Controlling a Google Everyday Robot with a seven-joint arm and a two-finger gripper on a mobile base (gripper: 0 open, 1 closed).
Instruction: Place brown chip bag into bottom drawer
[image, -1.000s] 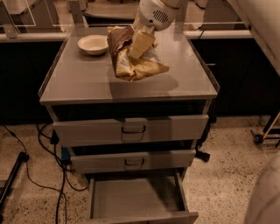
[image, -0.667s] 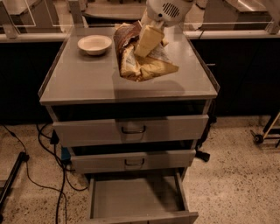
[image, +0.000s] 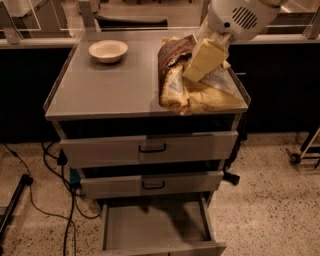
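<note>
The brown chip bag (image: 175, 75) is crumpled, dark brown with tan-yellow edges, and sits over the right front part of the grey cabinet top (image: 110, 87). My gripper (image: 204, 59) comes down from the upper right and is shut on the bag's upper part, one cream finger (image: 206, 56) lying across it. The bag's lower end reaches the top's front right edge; I cannot tell whether it still touches the surface. The bottom drawer (image: 150, 226) is pulled open below, its plain grey inside empty.
A small cream bowl (image: 108, 50) stands at the back left of the cabinet top. Two upper drawers (image: 150, 148) with dark loop handles are shut. Cables (image: 60, 200) lie on the speckled floor at the left, and a wheeled stand (image: 302, 152) is at the right.
My gripper has carried the chip bag to the right and toward the front edge of the cabinet top. The bowl and drawers have not moved.
</note>
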